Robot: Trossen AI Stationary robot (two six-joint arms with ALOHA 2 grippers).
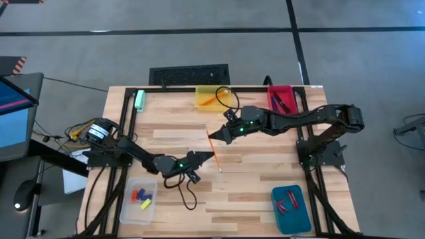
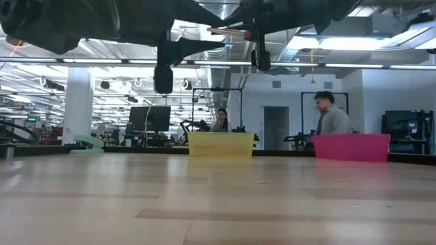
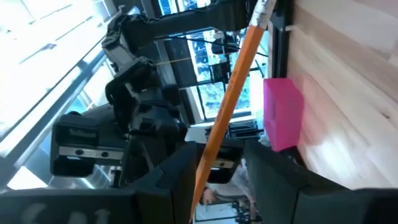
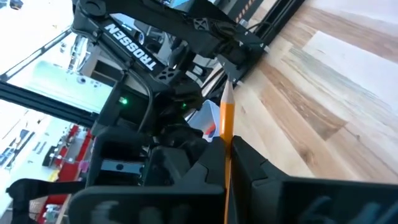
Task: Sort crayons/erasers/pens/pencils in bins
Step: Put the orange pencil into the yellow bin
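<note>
While both grippers meet mid-table, the right gripper (image 1: 214, 136) clamps the pencil (image 1: 214, 151); the left gripper (image 1: 211, 157), fingers spread around it, could fumble this handover.

Pale, smooth wooden plank table (image 1: 265, 186) with matt sheen; glossy translucent yellow plastic bin (image 2: 221, 144); matt black arm casings.

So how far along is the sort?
Done: erasers in the clear bin, crayons in the teal bin, pens in the red bin, binned pencil in the yellow bin. In hand: right gripper shut on held pencil, left gripper open around it. Left: bin it.
</note>
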